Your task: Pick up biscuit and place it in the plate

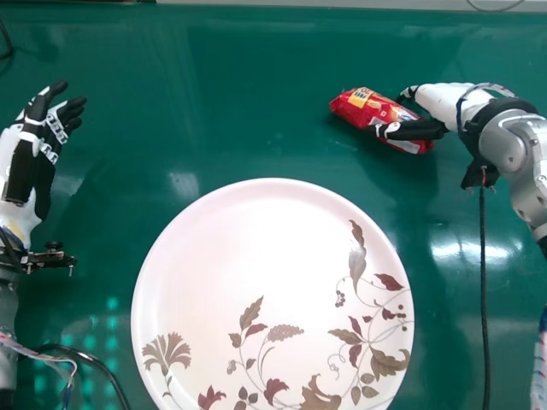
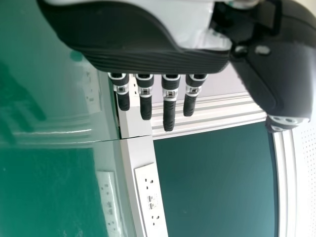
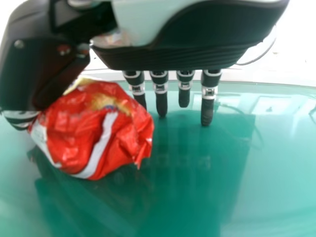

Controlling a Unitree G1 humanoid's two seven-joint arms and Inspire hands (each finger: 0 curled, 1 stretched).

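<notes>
Plate (image 1: 248, 248) nearest — beyond it, biscuit packet (image 1: 362, 106) between thumb and straight, released fingers (image 3: 207, 112) of right hand (image 1: 443, 99) — left hand (image 1: 39, 143) open and empty.

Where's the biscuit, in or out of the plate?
Out. In the head view, the biscuit is at the right hand, beyond the far rim of the plate.

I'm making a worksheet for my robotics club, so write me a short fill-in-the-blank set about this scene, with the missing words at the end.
The wrapper of the biscuit packet is mostly ____ in colour.
The hand at the packet is the robot's ____ one.
The outline of the plate is ____ in shape.
The tabletop under it is ____ in colour.

Missing words: red; right; round; green.
</notes>
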